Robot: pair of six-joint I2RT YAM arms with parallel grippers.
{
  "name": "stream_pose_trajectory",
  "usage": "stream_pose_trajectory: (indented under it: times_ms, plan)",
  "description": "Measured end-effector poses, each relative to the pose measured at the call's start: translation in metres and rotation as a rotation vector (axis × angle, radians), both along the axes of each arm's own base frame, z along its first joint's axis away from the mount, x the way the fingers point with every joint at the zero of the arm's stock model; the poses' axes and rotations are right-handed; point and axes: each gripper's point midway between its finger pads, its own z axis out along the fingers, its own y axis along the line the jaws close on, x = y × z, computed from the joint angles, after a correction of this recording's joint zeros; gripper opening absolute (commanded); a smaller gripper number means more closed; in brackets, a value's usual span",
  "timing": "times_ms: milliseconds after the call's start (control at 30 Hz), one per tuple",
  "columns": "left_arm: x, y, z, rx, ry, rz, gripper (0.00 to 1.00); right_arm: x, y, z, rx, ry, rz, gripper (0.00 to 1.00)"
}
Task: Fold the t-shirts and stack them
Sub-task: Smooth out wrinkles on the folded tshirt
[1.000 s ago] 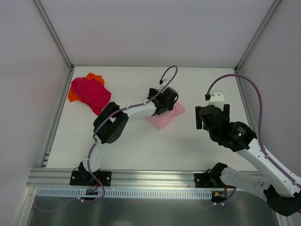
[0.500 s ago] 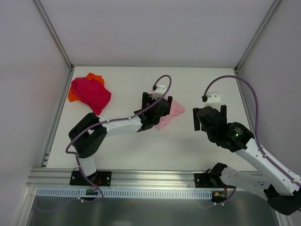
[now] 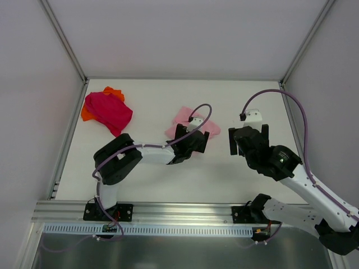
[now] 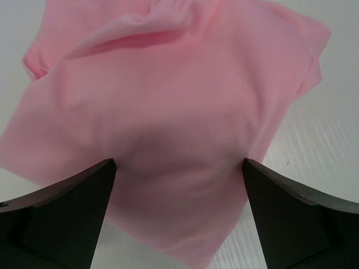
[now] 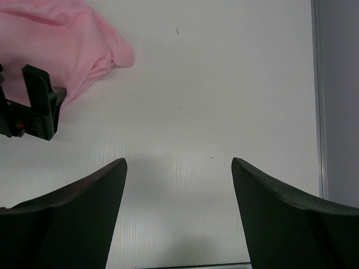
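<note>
A light pink t-shirt [image 3: 183,116] lies crumpled mid-table. It fills the left wrist view [image 4: 179,84], with folds along its far edge. My left gripper [image 3: 203,141] hovers over the shirt's near edge, open, its jaws [image 4: 178,162] wide with cloth below them but nothing gripped. A magenta t-shirt [image 3: 109,109] lies bunched on an orange t-shirt [image 3: 114,91] in the far left corner. My right gripper [image 3: 249,131] hangs open over bare table to the right of the pink shirt [image 5: 61,39], with nothing between its fingers [image 5: 178,161].
White walls close the table [image 3: 168,174] on the left, back and right. A metal rail [image 3: 168,213] runs along the near edge by the arm bases. The right wall's foot [image 5: 317,95] shows close by in the right wrist view.
My left gripper has drawn back from over the pink shirt's far side to its near edge, uncovering the shirt's left part. The right gripper has drifted slightly left.
</note>
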Motion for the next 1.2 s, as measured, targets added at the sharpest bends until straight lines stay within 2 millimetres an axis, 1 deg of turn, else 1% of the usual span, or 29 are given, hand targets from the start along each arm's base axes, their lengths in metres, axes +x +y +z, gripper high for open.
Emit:
stream_pose_trajectory:
  times_ms: [67,133,167,300,400,567,667,733,800,867,1000,1100,1167,1200]
  plan:
    - [-0.003,-0.005,-0.019,0.031,0.044,-0.011,0.99,0.0,0.0,0.0,0.0,0.0,0.002,0.8]
    - [-0.006,-0.009,-0.031,0.055,0.077,-0.022,0.99,0.0,0.001,0.0,0.0,-0.001,0.004,0.8]
    - [-0.008,-0.011,-0.033,0.061,0.088,-0.025,0.99,-0.001,0.0,0.001,0.002,-0.002,0.004,0.8]
    - [-0.011,-0.019,-0.032,0.053,0.111,-0.027,0.99,-0.003,-0.002,0.003,0.007,-0.007,0.005,0.81]
    - [-0.015,-0.021,-0.032,0.038,0.109,-0.028,0.99,-0.004,-0.004,0.005,0.013,-0.012,0.004,0.81]
    - [-0.025,-0.006,-0.032,0.02,0.096,-0.031,0.99,-0.004,-0.004,0.004,0.011,-0.011,0.004,0.81]
    - [-0.033,0.004,-0.023,0.003,0.066,-0.027,0.99,-0.003,-0.003,0.003,0.004,-0.005,0.004,0.81]
    - [-0.044,0.017,-0.014,-0.029,0.028,-0.028,0.99,-0.003,-0.002,0.001,0.0,-0.001,0.005,0.81]
    - [-0.052,0.029,0.0,-0.063,-0.012,-0.024,0.99,-0.002,-0.001,0.001,-0.001,-0.001,0.006,0.81]
    - [-0.053,0.031,0.017,-0.095,-0.052,-0.024,0.99,-0.001,0.0,-0.001,-0.001,-0.002,0.006,0.81]
    - [-0.048,0.028,0.056,-0.181,-0.138,-0.014,0.99,0.0,0.001,-0.008,-0.02,0.014,0.007,0.81]
    - [-0.048,0.033,0.063,-0.201,-0.17,0.004,0.99,0.0,0.002,-0.011,-0.029,0.022,0.008,0.8]
    - [-0.051,0.042,0.059,-0.212,-0.205,0.026,0.99,0.0,0.002,-0.013,-0.032,0.025,0.009,0.8]
    - [-0.057,0.05,0.052,-0.202,-0.215,0.031,0.99,0.0,0.003,-0.013,-0.032,0.025,0.011,0.81]
